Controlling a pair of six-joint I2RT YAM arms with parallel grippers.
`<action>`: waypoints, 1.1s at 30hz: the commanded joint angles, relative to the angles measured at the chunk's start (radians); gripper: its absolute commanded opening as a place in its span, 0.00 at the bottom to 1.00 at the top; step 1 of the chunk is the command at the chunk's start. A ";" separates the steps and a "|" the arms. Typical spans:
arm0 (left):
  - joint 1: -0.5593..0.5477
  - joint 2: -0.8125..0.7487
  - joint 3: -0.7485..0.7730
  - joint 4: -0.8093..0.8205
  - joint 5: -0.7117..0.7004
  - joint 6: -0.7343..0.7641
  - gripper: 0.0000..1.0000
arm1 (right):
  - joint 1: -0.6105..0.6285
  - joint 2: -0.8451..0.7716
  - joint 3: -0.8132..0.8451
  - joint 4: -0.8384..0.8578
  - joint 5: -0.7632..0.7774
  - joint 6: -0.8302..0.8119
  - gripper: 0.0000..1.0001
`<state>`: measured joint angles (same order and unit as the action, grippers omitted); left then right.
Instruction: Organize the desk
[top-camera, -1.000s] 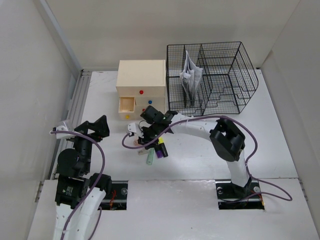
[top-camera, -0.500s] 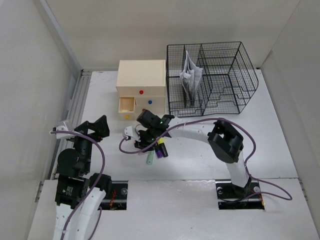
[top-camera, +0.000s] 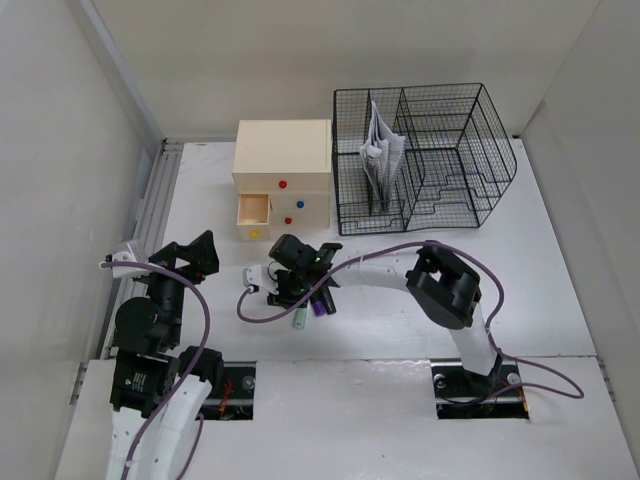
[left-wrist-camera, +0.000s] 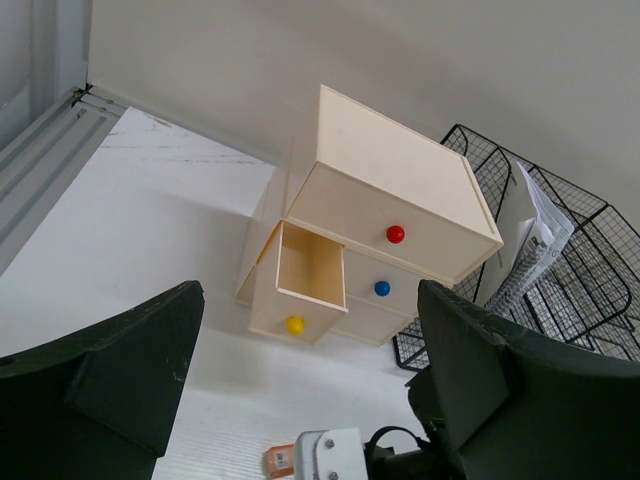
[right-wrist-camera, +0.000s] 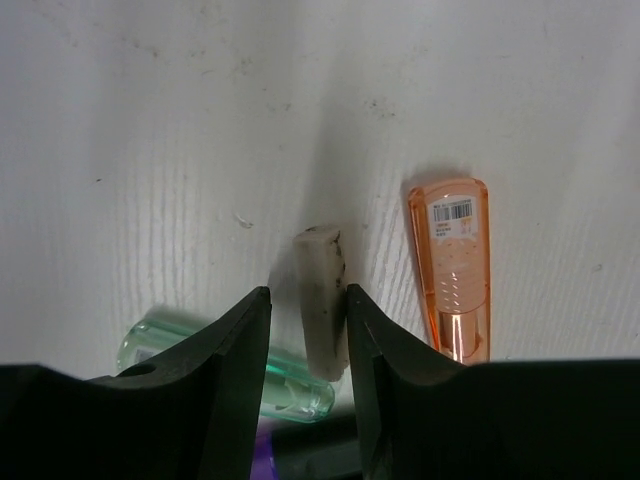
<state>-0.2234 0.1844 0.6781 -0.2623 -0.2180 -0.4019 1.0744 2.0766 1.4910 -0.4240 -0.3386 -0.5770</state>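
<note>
The large flat white matte desk (top-camera: 520, 270) carries a cream wooden drawer box (top-camera: 282, 165) at the back, its yellow-knobbed drawer pulled open, and just beside it a black wire mesh rack (top-camera: 440, 150). Nearer the front lie a grubby white eraser (right-wrist-camera: 322, 300), an orange translucent highlighter (right-wrist-camera: 452, 270) and a green translucent one (right-wrist-camera: 225, 368)

Overhead sees all; wrist views closer.

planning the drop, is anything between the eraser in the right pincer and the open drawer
Yes: the orange highlighter lies between the right pincer, still open around the eraser, and the open yellow-knob drawer. The green one lies on the near side.
</note>
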 joint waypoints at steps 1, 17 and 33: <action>-0.005 -0.010 0.021 0.029 0.005 0.003 0.86 | 0.025 0.025 -0.014 0.045 0.087 0.043 0.42; -0.005 -0.019 0.021 0.029 0.005 0.003 0.86 | 0.025 -0.056 0.130 -0.088 0.038 0.000 0.00; -0.005 -0.010 0.021 0.029 0.005 0.003 0.86 | -0.051 0.085 0.614 -0.001 0.446 0.054 0.00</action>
<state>-0.2234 0.1741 0.6811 -0.2569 -0.2184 -0.4080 1.0351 2.1033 2.0747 -0.4557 0.0219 -0.5522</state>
